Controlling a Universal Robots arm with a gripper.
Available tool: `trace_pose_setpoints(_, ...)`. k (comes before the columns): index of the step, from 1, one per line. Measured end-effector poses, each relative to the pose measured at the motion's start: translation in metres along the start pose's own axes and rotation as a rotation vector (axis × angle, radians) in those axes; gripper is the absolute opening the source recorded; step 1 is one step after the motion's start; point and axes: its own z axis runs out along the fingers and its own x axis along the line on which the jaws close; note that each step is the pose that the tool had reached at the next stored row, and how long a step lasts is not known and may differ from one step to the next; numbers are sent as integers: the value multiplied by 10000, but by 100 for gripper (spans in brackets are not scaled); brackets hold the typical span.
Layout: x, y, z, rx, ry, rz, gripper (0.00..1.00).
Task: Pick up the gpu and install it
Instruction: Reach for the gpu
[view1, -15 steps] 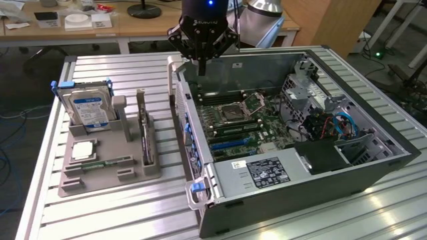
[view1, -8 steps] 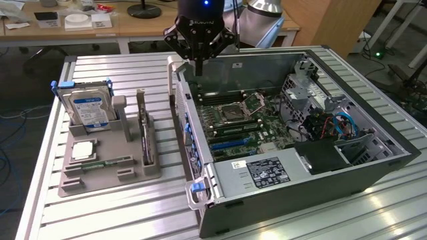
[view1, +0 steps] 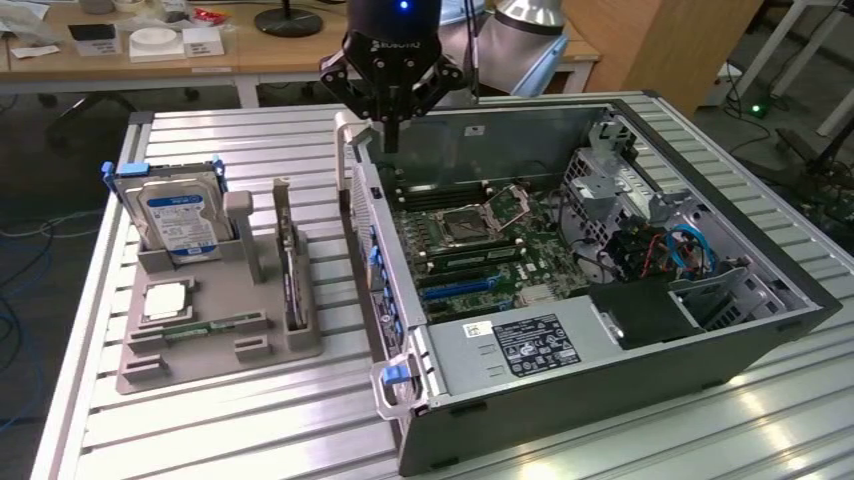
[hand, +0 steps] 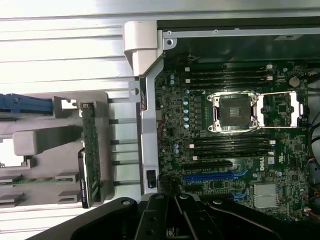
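The robot arm's tool, its fingers clenched together on nothing, hung above the far rim of an open computer case lying on its side on the slatted metal surface. The gpu, a thin dark card with a pale bracket strip at its far end, stood on edge in a slot of a grey holder near the surface's edge at the exterior view's left, just beside the case and apart from the tool. A silver hard drive with a blue label stood upright in the same holder, nearer that edge, and a narrow green memory stick stood on its long edge in it. Inside the case the motherboard lay exposed, showing an open processor socket and a blue expansion slot.
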Motion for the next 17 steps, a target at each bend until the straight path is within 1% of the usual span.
trace_pose_setpoints(17, 149, -11, -2, 0, 4, 0, 10)
